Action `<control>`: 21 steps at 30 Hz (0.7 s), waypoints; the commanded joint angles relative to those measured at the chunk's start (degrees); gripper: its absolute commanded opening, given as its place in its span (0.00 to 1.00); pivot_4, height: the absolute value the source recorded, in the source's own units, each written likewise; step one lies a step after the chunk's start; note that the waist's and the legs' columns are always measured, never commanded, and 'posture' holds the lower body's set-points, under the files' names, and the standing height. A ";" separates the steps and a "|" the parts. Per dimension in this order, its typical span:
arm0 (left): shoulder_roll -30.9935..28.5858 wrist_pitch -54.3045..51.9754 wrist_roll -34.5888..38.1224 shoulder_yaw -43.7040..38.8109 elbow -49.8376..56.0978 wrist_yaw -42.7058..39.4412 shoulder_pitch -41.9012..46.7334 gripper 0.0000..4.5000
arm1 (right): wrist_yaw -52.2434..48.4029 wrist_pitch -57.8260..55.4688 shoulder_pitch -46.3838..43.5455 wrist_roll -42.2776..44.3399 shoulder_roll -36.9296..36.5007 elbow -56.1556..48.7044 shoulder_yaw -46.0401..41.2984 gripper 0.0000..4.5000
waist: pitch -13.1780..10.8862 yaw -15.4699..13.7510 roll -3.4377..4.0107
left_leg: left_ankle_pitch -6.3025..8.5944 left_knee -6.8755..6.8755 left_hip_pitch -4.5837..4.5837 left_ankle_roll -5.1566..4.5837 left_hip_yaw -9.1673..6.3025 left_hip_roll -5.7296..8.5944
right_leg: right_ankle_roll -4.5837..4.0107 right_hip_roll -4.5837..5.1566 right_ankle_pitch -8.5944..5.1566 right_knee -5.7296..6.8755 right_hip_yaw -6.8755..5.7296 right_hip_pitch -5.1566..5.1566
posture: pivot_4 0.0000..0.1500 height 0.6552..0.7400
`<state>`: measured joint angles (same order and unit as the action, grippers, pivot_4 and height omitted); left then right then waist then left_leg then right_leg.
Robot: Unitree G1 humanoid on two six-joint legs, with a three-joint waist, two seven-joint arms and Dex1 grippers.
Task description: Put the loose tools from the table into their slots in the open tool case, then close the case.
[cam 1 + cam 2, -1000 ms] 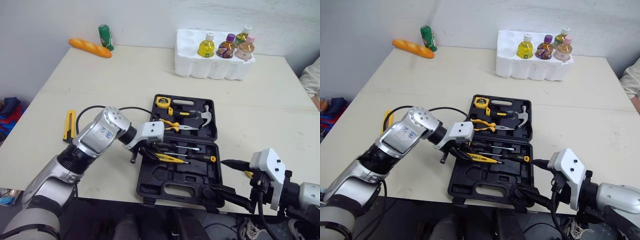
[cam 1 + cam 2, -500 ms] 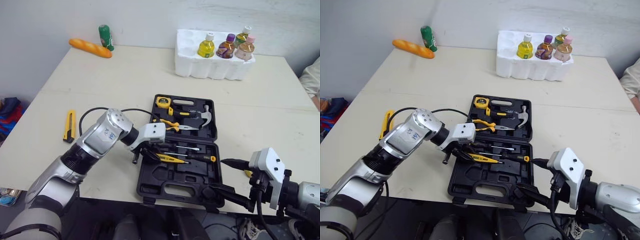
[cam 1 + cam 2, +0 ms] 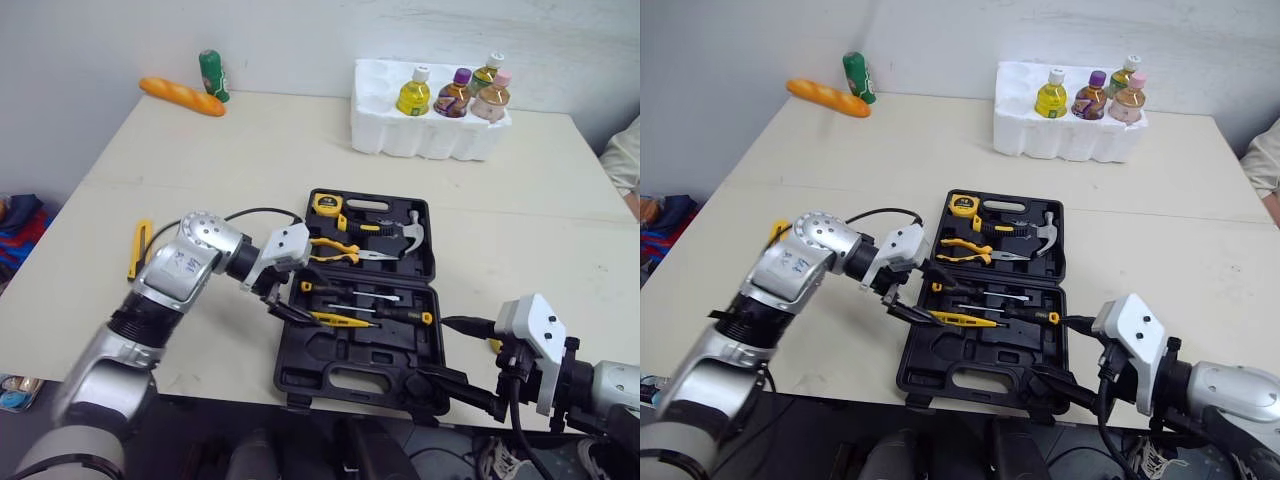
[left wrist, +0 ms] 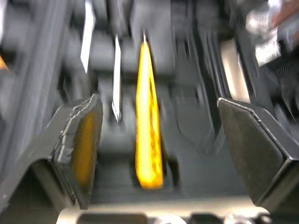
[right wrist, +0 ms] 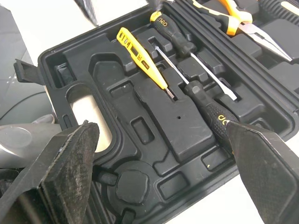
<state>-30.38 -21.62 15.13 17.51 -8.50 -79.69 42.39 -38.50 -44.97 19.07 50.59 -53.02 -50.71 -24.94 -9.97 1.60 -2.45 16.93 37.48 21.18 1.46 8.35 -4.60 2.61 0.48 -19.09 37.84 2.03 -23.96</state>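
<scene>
Left gripper [image 3: 938, 300] hangs wide open over the left side of the case's base half. Its forearm reaches in from the table's left with the elbow bent and raised. In the wrist view its fingers [image 4: 77, 149] straddle the slim yellow tester screwdriver [image 4: 148, 135] and touch nothing. Right gripper [image 3: 440, 350] is also spread wide and empty, pointing at the case's near right corner from over the table, right of the case.

Compared with a second ago, the left gripper has risen a little and opened wide. The right gripper has not moved, and the tester lies in the same slot.

Cream rectangular table [image 3: 250, 150] has broad bare room between the case and the white foam bottle tray [image 3: 380, 135] at the back. Open black plastic tool case [image 3: 320, 345] sits with its near rim at the table's front edge. Its lid half holds a steel hammer [image 3: 405, 228], orange-handled pliers [image 3: 340, 248] and a yellow tape measure [image 3: 325, 203]; its base half holds two black-handled screwdrivers [image 3: 400, 313]. One loose yellow utility knife [image 3: 138, 245] lies on the table left of the left arm, well apart from the case
</scene>
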 commanded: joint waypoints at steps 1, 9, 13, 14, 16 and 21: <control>1.28 4.42 2.82 -2.39 -2.70 -2.74 -0.90 0.55 | -0.26 0.91 -0.25 -0.03 0.38 -0.36 -0.41 1.00 | 0.00 0.14 -0.01 | 0.00 -0.01 -0.01 0.00 0.00 0.00 | 0.00 0.00 0.00 0.00 0.00 0.00 | 1.00 0.93; 3.00 9.63 -3.28 1.37 -6.20 -0.44 -2.66 0.02 | -0.89 0.61 0.21 0.22 -0.04 -0.30 -1.30 1.00 | 0.00 0.20 0.00 | 0.00 -0.03 -0.06 0.01 0.01 0.00 | 0.02 -0.03 0.01 0.00 0.02 0.02 | 1.00 0.93; 3.02 10.21 -6.46 3.14 -7.91 1.20 -2.74 0.02 | -0.84 0.39 0.49 0.42 -0.06 -0.56 -1.63 1.00 | 0.00 0.09 0.00 | 0.00 -0.01 -0.05 0.00 -0.01 -0.01 | 0.01 -0.03 0.01 0.01 0.01 0.02 | 1.00 0.93; 2.63 10.14 -8.49 4.30 -8.64 2.12 -2.71 0.02 | -0.84 0.34 0.65 0.42 -0.06 -0.65 -1.75 1.00 | 0.01 0.08 -0.01 | 0.00 -0.01 -0.05 0.00 -0.01 -0.01 | 0.01 -0.03 0.01 0.01 0.01 0.02 | 1.00 0.93; 1.49 6.37 -13.56 7.64 -10.01 4.36 -2.33 0.02 | -0.85 0.29 1.04 0.42 -0.08 -0.82 -2.01 1.00 | 0.03 0.05 -0.03 | 0.01 -0.02 -0.10 -0.01 -0.01 0.00 | 0.01 -0.03 0.01 0.00 0.01 0.07 | 1.00 0.93; -0.07 1.45 -11.69 9.29 -3.40 1.90 -5.31 0.02 | -0.67 0.26 2.08 0.43 0.05 -1.21 -2.46 1.00 | 0.34 0.44 -0.09 | 0.27 -0.27 -0.86 -0.39 0.04 0.02 | 0.02 0.01 -0.01 -0.14 0.05 0.78 | 1.00 0.93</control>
<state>-29.23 -16.72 4.86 23.90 -12.57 -76.43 40.56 -39.13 -45.04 21.08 50.64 -53.03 -50.32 -25.40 -9.63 2.04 -2.54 17.23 37.13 20.24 1.08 8.40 -4.59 2.60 0.48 -19.11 37.68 2.09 -22.98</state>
